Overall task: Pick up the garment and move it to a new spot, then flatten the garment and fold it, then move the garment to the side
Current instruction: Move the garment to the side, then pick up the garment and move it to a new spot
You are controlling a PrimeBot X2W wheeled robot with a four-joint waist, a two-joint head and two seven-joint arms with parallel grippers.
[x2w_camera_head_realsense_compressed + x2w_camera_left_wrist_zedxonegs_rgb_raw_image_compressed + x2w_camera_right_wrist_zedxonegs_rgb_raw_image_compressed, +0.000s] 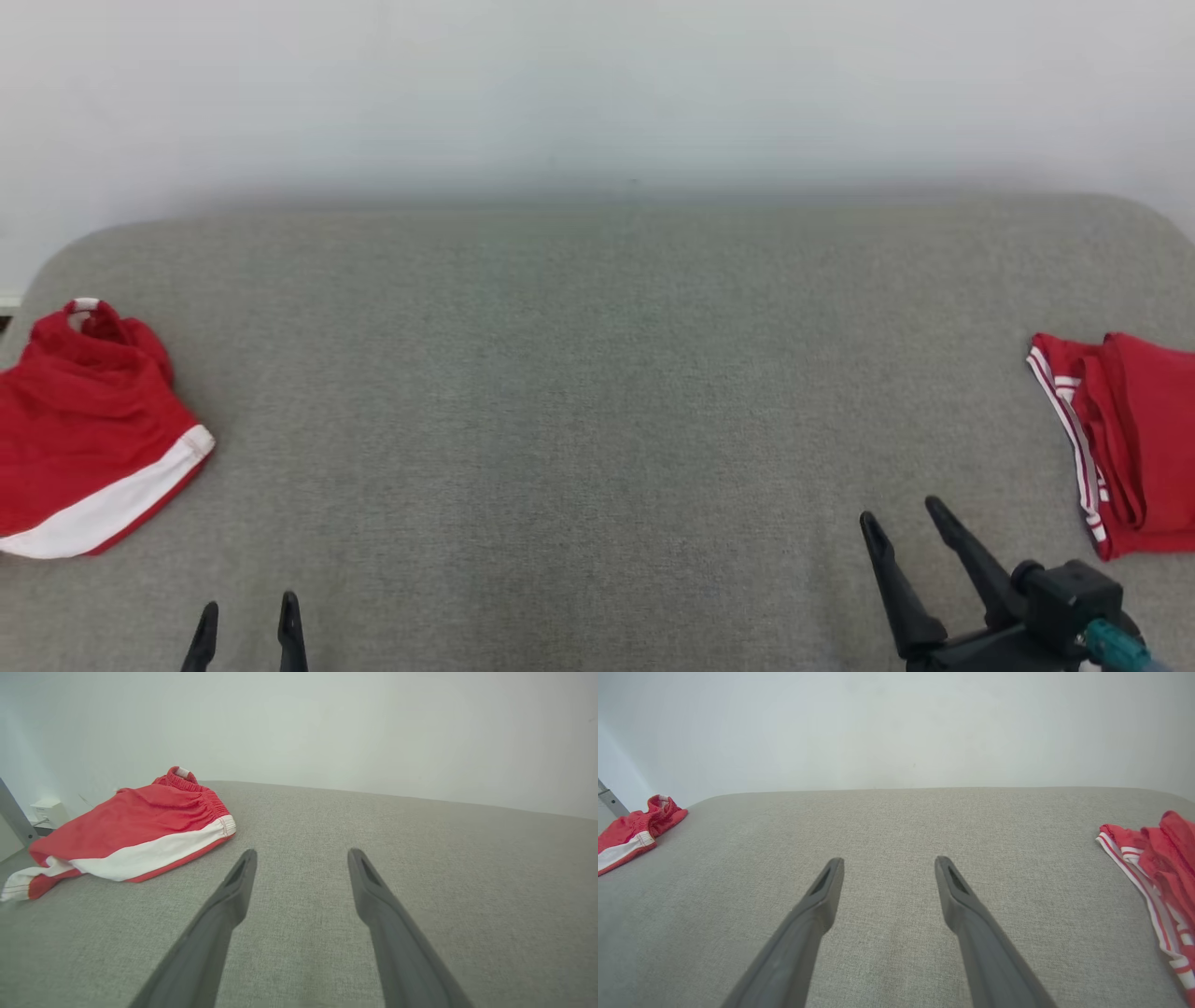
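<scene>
Two red garments lie on the grey padded table (597, 392). At the left edge sits a crumpled red garment (84, 439) with a broad white band, also seen in the left wrist view (131, 830) and far left in the right wrist view (630, 833). At the right edge lies a red garment (1120, 439) with thin white stripes, seen at the right of the right wrist view (1157, 868). My left gripper (247, 611) is open near the front edge, right of the left garment (301, 854). My right gripper (901, 513) is open, left of the striped garment (887, 861). Neither holds anything.
A pale wall (597, 93) rises behind the table's far edge. A grey metal bar (14, 816) and a small white box (49, 812) stand beyond the table's left end. Bare grey fabric stretches between the two garments.
</scene>
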